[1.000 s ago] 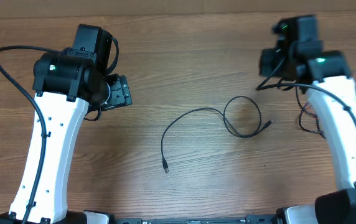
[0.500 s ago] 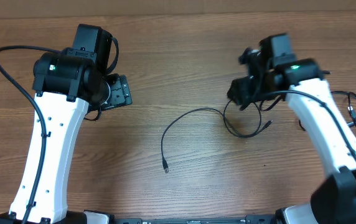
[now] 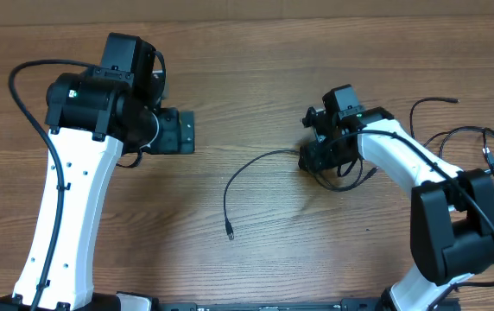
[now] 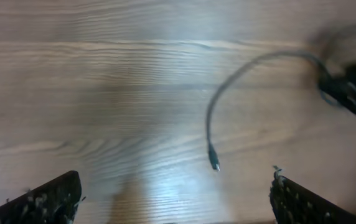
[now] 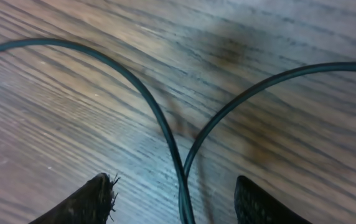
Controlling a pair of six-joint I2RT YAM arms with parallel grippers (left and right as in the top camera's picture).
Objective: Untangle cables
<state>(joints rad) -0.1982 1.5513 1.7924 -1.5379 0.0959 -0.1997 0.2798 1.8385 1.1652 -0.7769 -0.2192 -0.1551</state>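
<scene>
Overhead view: one loose cable (image 3: 249,164) lies on the table (image 3: 256,69) near its middle. Its plug end (image 3: 231,233) points toward the near edge, and the cord arcs up and right into a loop under the right gripper (image 3: 314,158). That gripper sits low over the loop; the state of its fingers cannot be read from this angle. Remaining cables (image 3: 476,142) lie tangled at the right edge of the table, by the right arm. They are well apart from the left gripper (image 3: 184,134), which hangs above the table left of centre.

Left wrist view: left fingers (image 4: 47,199) stand wide apart, holding nothing. The loose cable and its plug end lie ahead of them, untouched.

Right wrist view: right fingers (image 5: 88,199) are spread, one on each side of the point where two strands of the loose cable meet. Contact with the cord cannot be confirmed.
</scene>
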